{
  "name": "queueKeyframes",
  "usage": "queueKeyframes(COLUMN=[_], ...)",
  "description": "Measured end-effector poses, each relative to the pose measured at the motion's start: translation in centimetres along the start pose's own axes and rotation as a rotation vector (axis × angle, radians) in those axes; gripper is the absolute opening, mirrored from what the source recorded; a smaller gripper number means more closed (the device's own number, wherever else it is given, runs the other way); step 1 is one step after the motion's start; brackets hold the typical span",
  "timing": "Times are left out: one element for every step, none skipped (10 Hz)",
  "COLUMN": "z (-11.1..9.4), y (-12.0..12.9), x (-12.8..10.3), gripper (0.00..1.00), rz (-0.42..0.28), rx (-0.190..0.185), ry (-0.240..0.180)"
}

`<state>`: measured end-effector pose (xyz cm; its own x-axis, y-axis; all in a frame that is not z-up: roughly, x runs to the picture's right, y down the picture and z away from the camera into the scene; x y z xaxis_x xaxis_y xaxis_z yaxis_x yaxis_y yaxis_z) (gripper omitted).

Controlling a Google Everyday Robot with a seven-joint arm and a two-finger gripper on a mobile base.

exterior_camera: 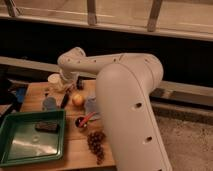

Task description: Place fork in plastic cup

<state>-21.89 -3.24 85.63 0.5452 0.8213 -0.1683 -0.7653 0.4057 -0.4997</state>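
A dark, slim fork (pixel 65 100) lies on the wooden table (pixel 75 150), between a pale bluish plastic cup (pixel 49 103) on its left and an orange fruit (pixel 77 100) on its right. A second pale translucent cup (pixel 91 106) stands right of the fruit. My gripper (pixel 70 85) hangs at the end of the big white arm (pixel 125 90), well above the back of the table. It is slightly behind the fork and beside a white cup (pixel 55 80). It looks open, and I see nothing held in it.
A green tray (pixel 15 150) with a dark block (pixel 45 126) fills the front left. A small dark cup with a red-handled utensil (pixel 82 120) and a bunch of grapes (pixel 96 143) lie near the front. The arm hides the table's right side.
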Motion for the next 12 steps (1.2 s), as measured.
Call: queueKeyframes(z=[0.7, 1.0, 1.4, 1.8, 2.2, 2.7, 3.2, 3.6, 3.5, 3.5, 3.4, 3.4], y=[0.4, 0.6, 1.1, 1.9, 2.8, 3.7, 5.2, 7.0, 8.6, 9.7, 9.7, 9.6], x=[-0.2, -0.6, -1.0, -1.7, -2.5, -3.4, -4.5, -5.5, -6.0, -6.1, -6.1, -6.0], gripper=[0.63, 0.63, 0.63, 0.63, 0.63, 0.63, 0.63, 0.63, 0.63, 0.63, 0.63, 0.63], rz=[-0.007, -0.009, -0.010, -0.007, 0.000, 0.007, 0.005, -0.012, -0.033, -0.049, -0.051, -0.050], rx=[-0.019, -0.034, -0.051, -0.075, -0.094, -0.112, -0.129, -0.149, -0.174, -0.198, -0.201, -0.200], ry=[0.002, -0.002, -0.005, -0.016, -0.028, -0.040, -0.050, -0.059, -0.071, -0.078, -0.081, -0.080])
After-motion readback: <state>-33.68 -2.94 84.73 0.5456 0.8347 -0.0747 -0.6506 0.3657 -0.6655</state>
